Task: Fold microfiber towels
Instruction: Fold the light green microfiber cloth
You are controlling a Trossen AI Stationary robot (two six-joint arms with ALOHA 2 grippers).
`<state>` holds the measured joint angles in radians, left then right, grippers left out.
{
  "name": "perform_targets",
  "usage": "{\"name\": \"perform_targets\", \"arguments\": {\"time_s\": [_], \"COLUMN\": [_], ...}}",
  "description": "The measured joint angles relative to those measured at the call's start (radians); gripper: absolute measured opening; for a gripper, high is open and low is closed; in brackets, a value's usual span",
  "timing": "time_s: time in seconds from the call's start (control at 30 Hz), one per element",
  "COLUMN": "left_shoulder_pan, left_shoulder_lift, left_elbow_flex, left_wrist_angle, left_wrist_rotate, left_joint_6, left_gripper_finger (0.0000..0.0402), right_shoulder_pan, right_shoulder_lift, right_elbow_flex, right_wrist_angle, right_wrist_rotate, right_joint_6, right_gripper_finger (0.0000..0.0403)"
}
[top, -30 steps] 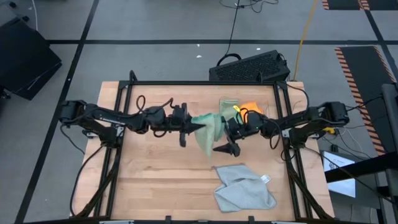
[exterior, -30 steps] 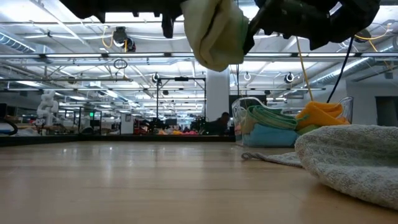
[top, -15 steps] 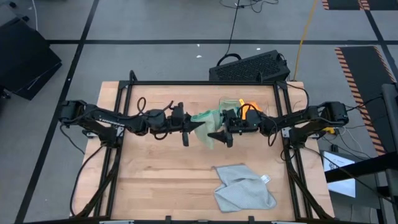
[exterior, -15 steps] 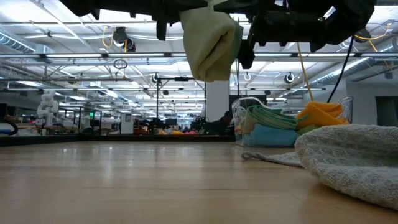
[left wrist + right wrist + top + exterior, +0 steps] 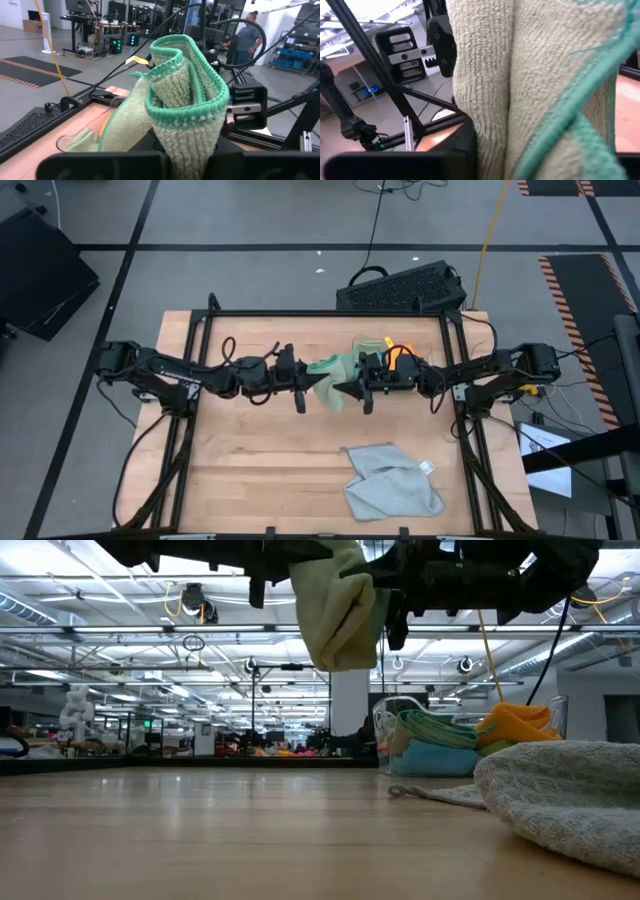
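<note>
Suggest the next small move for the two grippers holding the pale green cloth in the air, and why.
Probably draw the left gripper and right gripper apart to spread the pale sage green microfiber towel. It hangs bunched between them, clear of the wooden table, too crumpled to fold.

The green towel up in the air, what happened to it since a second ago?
The right gripper moved sideways and closed in on the pale green towel, bunching it toward the left gripper, which stays clamped on it. The grey towel and tray stayed put.
</note>
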<state>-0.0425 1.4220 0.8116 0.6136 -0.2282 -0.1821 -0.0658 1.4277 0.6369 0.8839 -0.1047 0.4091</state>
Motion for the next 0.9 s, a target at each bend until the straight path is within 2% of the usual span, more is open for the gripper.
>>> {"name": "perform_targets", "arguments": {"time_s": [0.1,0.2,0.3,0.47,0.57,0.7,0.8,0.9], "left_shoulder_pan": [0.013,0.028,0.036,0.036,0.035,0.035,0.035,0.035], "left_shoulder_lift": [0.000,0.000,0.000,0.000,0.000,0.000,0.000,0.000], "left_elbow_flex": [0.000,0.000,0.000,0.000,0.000,0.000,0.000,0.000], "left_wrist_angle": [-0.008,-0.021,-0.033,-0.028,-0.026,-0.025,-0.018,0.016], "left_wrist_rotate": [0.001,0.002,0.003,0.016,0.017,0.017,0.024,0.108], "left_joint_6": [-0.008,-0.012,-0.032,-0.035,-0.047,-0.068,-0.075,-0.089], "left_gripper_finger": [0.0023,0.0023,0.0024,0.0024,0.0024,0.0024,0.0024,0.0024], "right_shoulder_pan": [0.000,-0.010,-0.026,-0.034,-0.033,-0.033,-0.033,-0.033], "right_shoulder_lift": [0.000,-0.001,-0.002,-0.001,0.000,0.000,0.000,0.000], "right_elbow_flex": [0.000,0.000,0.001,0.001,0.001,0.001,0.001,0.005], "right_wrist_angle": [-0.012,-0.025,-0.087,-0.124,-0.084,-0.062,-0.034,-0.030], "right_wrist_rotate": [-0.026,-0.082,-0.096,0.001,0.001,-0.008,-0.026,-0.027], "right_joint_6": [-0.032,-0.032,-0.011,-0.007,-0.007,-0.033,-0.053,-0.084], "right_gripper_finger": [0.0079,0.0102,0.0170,0.0312,0.0363,0.0365,0.0341,0.0310]}}
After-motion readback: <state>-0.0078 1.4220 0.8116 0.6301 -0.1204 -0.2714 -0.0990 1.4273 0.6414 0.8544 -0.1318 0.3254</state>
